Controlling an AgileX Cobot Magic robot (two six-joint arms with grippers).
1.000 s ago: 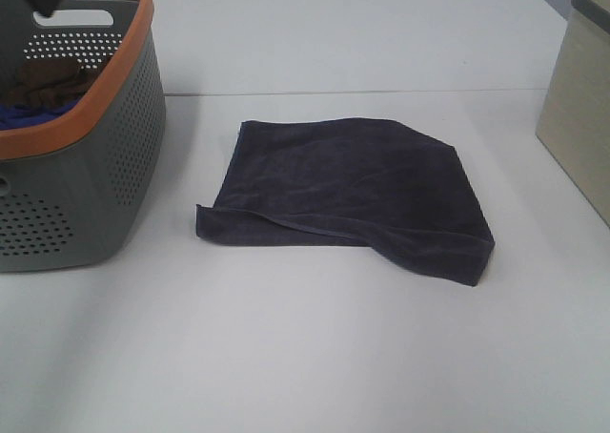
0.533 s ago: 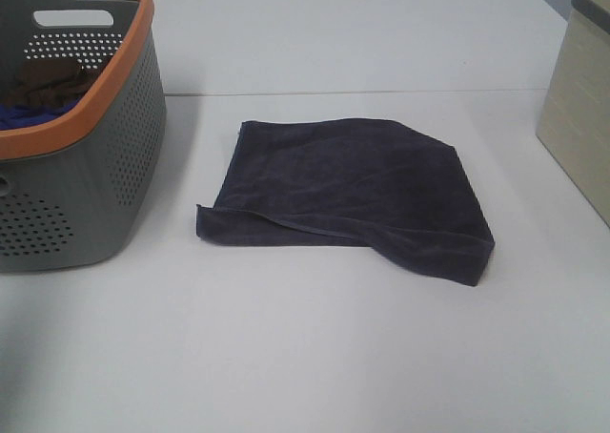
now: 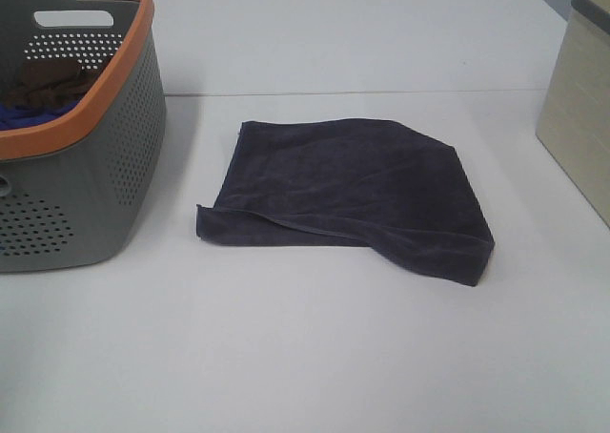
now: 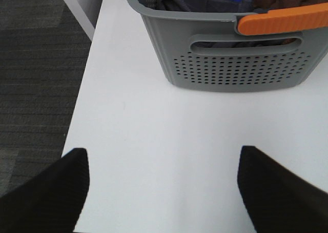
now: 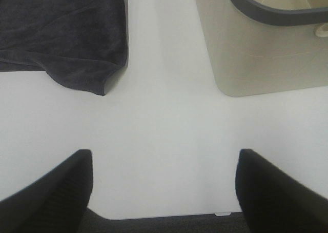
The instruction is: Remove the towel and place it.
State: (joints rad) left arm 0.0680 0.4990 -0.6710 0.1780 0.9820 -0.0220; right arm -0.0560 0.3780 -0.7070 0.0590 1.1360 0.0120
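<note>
The towel (image 3: 348, 195), dark navy-charcoal, lies folded flat on the white table, right of the basket, with its front right corner bulging. Its corner also shows in the right wrist view, towel (image 5: 61, 33). My right gripper (image 5: 161, 192) hovers open above bare table near the front edge, between the towel and a beige bin, holding nothing. Over the table's left edge, beside the basket's handle end, my left gripper (image 4: 161, 192) is open and empty. Neither gripper shows in the exterior view.
A grey perforated basket (image 3: 67, 204) with an orange rim stands at the left, holding a brown cloth (image 3: 48, 80) and a blue cloth (image 3: 24, 116). The beige bin (image 3: 577, 118) with a dark rim stands at the right edge. Dark floor (image 4: 36, 63) lies beyond the table's left edge.
A dark arm part that stood over the basket's far corner a second ago has left the exterior view. The towel has not moved.
</note>
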